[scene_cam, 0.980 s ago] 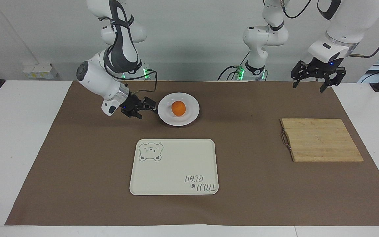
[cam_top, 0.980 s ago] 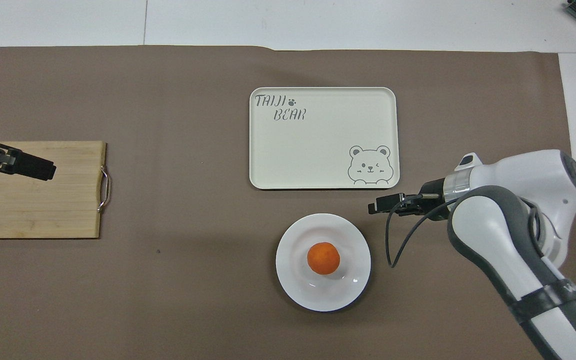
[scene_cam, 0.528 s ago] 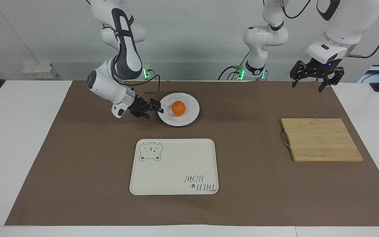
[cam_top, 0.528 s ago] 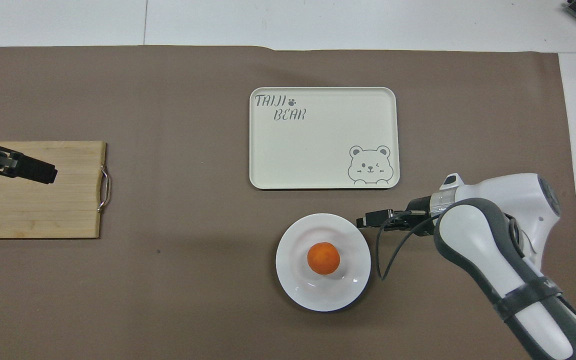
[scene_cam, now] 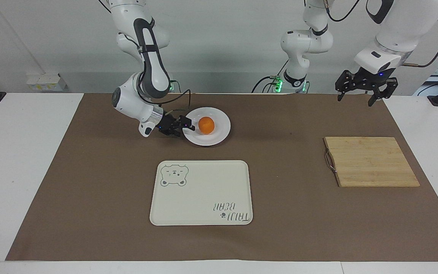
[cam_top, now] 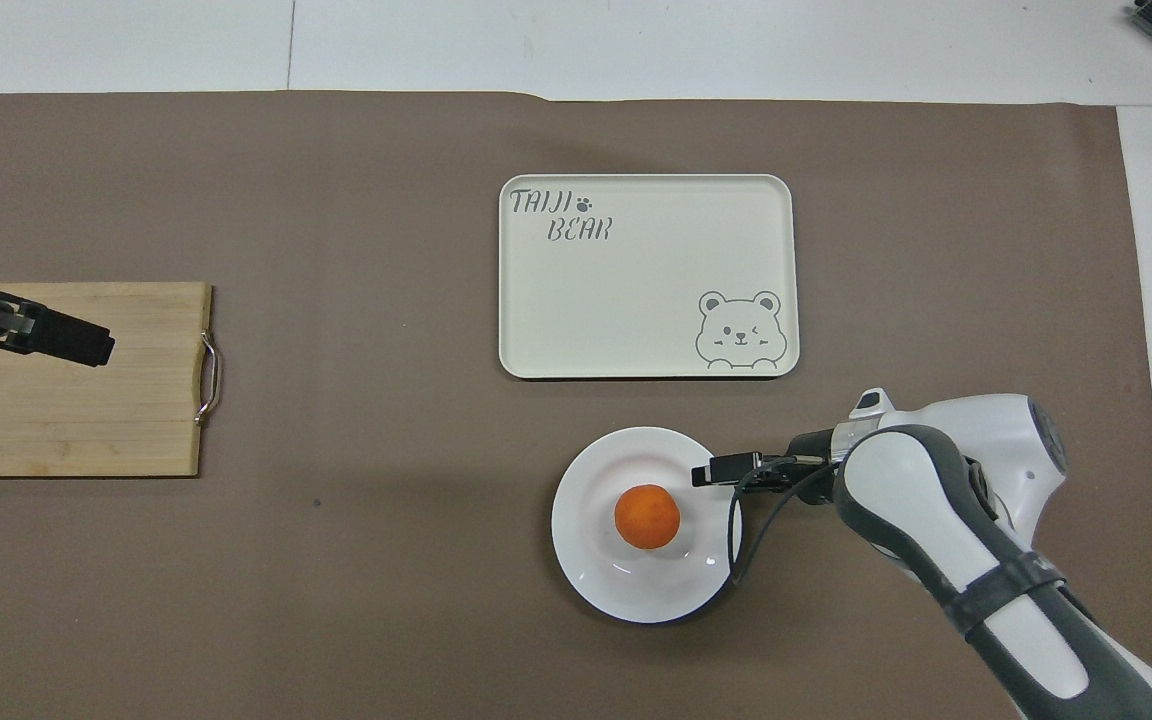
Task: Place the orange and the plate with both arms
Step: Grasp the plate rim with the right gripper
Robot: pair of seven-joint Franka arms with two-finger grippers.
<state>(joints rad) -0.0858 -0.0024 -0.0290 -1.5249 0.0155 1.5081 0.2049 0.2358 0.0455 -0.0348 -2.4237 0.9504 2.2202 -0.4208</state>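
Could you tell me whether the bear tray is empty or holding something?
Empty: the bear tray shows only its print; the orange sits on the plate.

Right hand (scene_cam: 187,126) grip perhaps unclear

the cream tray (cam_top: 636,290) bears the printed words "taiji bear" with a small paw mark, near one corner; a winking bear face is drawn at the diagonally facing corner.
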